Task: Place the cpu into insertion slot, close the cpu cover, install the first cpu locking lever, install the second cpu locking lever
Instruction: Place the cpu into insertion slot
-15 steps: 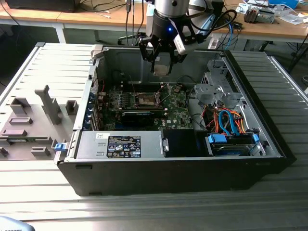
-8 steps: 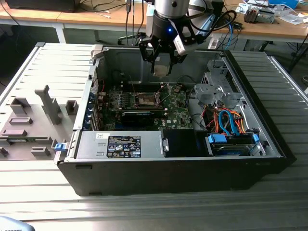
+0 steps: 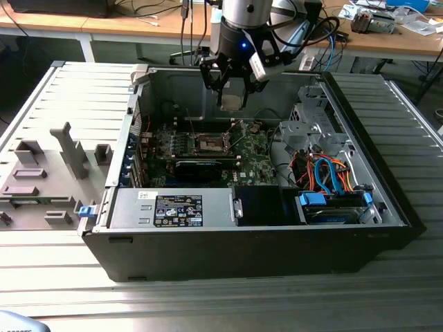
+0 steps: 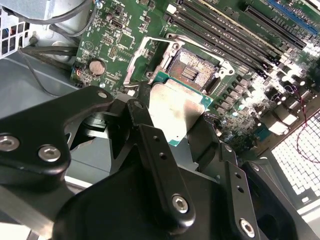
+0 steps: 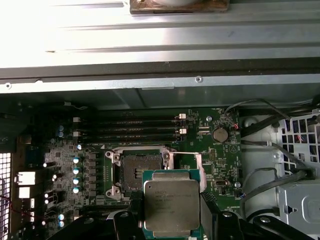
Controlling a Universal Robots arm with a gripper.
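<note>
We saw a lab: an opened computer case (image 3: 242, 252) on a ribbed metal bench (image 3: 208, 304) (grey fixtures (image 3: 69, 149) beside it), cable-strewn wooden desks (image 3: 138, 26) behind.

Silvery-grey cpu (image 5: 171, 202) edged green, green motherboard (image 5: 216, 156), orange and blue cables (image 3: 331, 173).

The table (image 3: 228, 304) is a grey metal surface of long ribbed slats running across the exterior view. An open black computer case (image 3: 242, 252) lies on its side in the middle of it, with the open face up. Just beside the case, on the exterior view's left, a flat grey plate (image 3: 41, 117) rests on the table and carries several grey holder blocks (image 3: 69, 149), some of them upright. A small blue part (image 3: 85, 210) sits at the case's near corner, next to the plate.
</note>
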